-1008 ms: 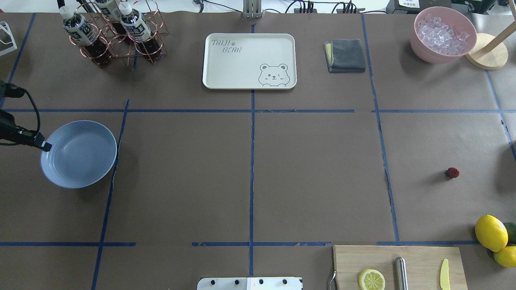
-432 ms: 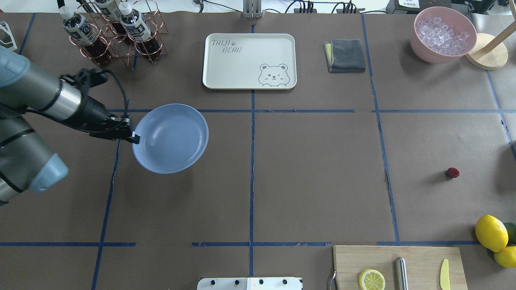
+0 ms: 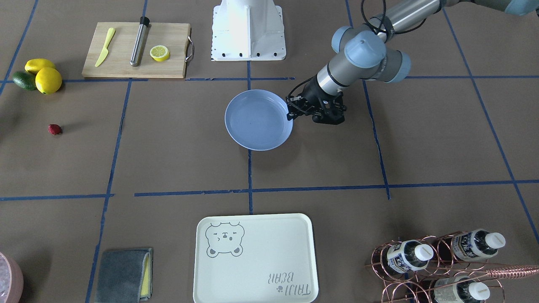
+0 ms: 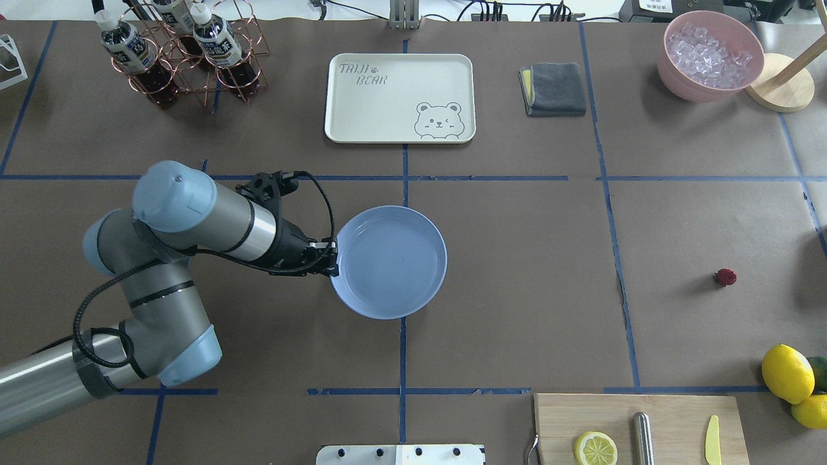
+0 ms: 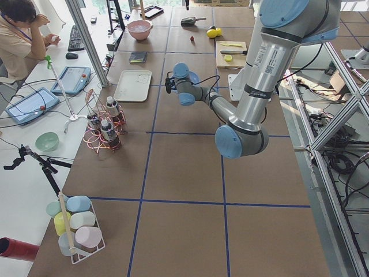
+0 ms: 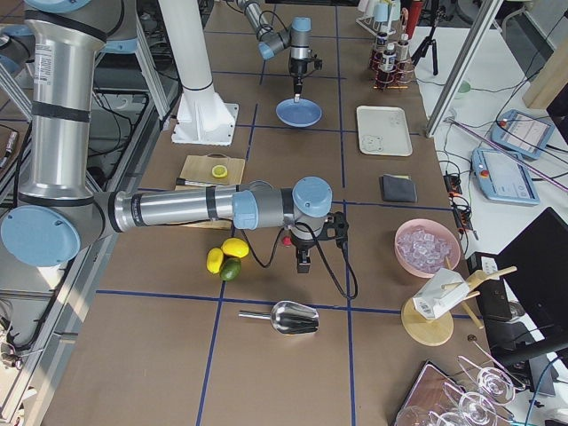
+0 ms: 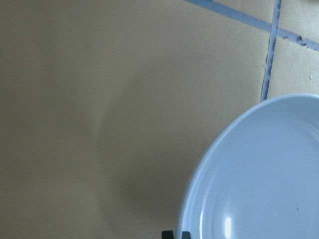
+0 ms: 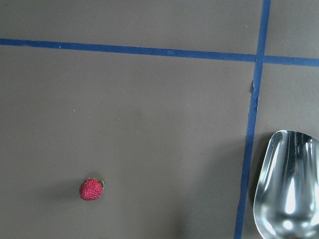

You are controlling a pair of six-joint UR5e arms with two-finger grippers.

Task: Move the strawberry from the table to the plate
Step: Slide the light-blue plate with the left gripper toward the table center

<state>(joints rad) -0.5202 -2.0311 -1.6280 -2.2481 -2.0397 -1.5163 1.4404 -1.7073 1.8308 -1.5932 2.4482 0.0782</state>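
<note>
The strawberry [image 4: 725, 277] is lying on the table [image 4: 517, 258], in the robot's right-hand part, alone in its grid square. It is touching nothing. The lemons [image 4: 787, 373] are sitting nearer the robot's edge, apart from it. In the right wrist view the strawberry [image 8: 91, 189] is showing low and left, with a metal scoop [image 8: 286, 184] at the frame's right edge, across a tape line [image 8: 249, 149].

The right gripper [image 6: 302, 262] is hanging pointed down, near the strawberry; it is appearing in the right-side view only, so whether its fingers are spread or pressed together cannot be told.

The plate [image 4: 391, 261] is sitting well apart from the strawberry, near the table's middle, over the central tape line. The left gripper [image 4: 334, 258] is pinching the plate's rim on the side facing the left arm. Whether the plate is touching the table cannot be told.
</note>
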